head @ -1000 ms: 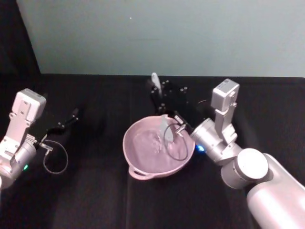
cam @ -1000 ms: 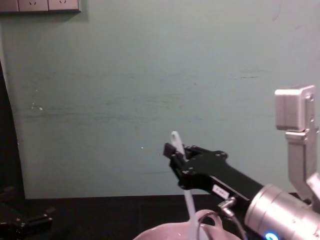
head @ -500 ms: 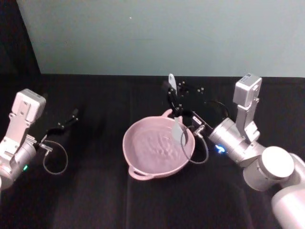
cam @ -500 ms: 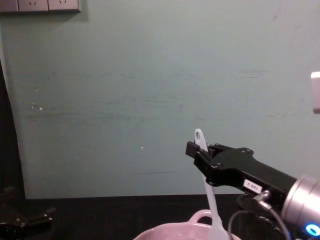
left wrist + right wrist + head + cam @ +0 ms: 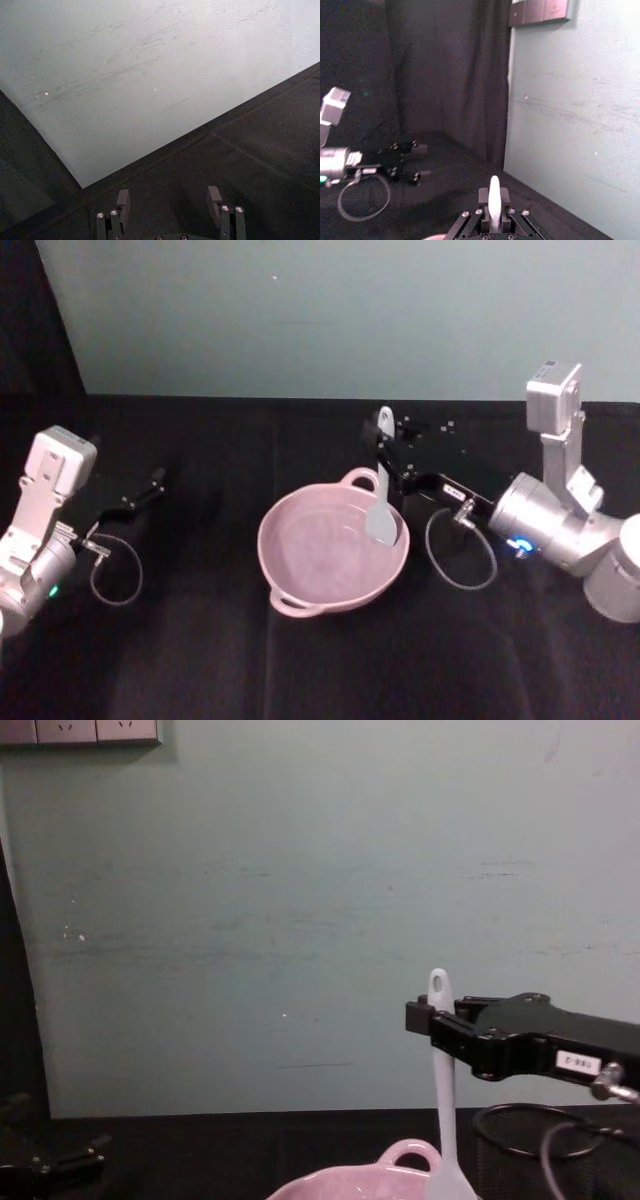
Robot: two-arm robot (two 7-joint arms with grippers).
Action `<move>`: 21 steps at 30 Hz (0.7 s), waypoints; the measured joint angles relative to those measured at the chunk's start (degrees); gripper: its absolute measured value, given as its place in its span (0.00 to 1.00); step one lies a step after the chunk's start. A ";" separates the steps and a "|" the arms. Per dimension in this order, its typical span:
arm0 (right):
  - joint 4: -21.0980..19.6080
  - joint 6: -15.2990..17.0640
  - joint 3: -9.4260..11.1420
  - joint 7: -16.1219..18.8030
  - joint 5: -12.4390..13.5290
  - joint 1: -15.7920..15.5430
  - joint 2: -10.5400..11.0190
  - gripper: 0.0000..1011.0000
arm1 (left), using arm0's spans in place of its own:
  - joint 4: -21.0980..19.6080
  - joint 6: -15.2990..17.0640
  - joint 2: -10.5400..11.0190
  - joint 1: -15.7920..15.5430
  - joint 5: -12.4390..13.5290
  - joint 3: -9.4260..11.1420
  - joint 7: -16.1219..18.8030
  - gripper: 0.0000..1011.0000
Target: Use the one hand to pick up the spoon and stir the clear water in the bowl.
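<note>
Black cloth table (image 5: 200, 640), plain teal wall (image 5: 330, 310) behind; wall sockets (image 5: 80, 730) in the upper left corner of the chest view, no legible marks on them. Far left of the head view: left gripper (image 5: 155, 480) low over the cloth, well apart from the bowl, fingers (image 5: 122, 199) spread with nothing between them. Cable loop (image 5: 115, 570) hangs off its wrist. Centre: pink bowl (image 5: 268, 540) sits on the cloth, small loop handle on the far rim, a second on the near rim. Inside is glossy; can't tell a water level. Spoon (image 5: 383, 515) stands near upright at the right side of the bowl, scoop down inside the rim, hole end up. Right of centre: right gripper (image 5: 378, 452) reaches in from the right, clamped on the upper spoon handle just below the hole; the right wrist view shows the handle pinched between both fingers. White label (image 5: 577, 1062) on the gripper body has dark characters, not readable. Lower right of the chest view: dark mesh container (image 5: 560, 1160) behind a cable, contents not visible.
</note>
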 joint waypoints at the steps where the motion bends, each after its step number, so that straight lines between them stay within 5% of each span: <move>1: -1.13 1.02 -0.18 0.32 0.03 -0.06 1.17 0.12 | 0.00 0.00 0.00 0.00 0.00 0.00 0.00 1.00; 11: -5.86 5.58 -1.23 2.59 0.83 0.12 7.00 0.12 | 0.00 0.00 0.00 0.00 0.00 0.00 0.00 1.00; 21: -5.74 5.87 1.01 2.51 8.13 -0.13 5.77 0.12 | 0.00 0.00 0.00 0.00 0.00 0.00 0.00 1.00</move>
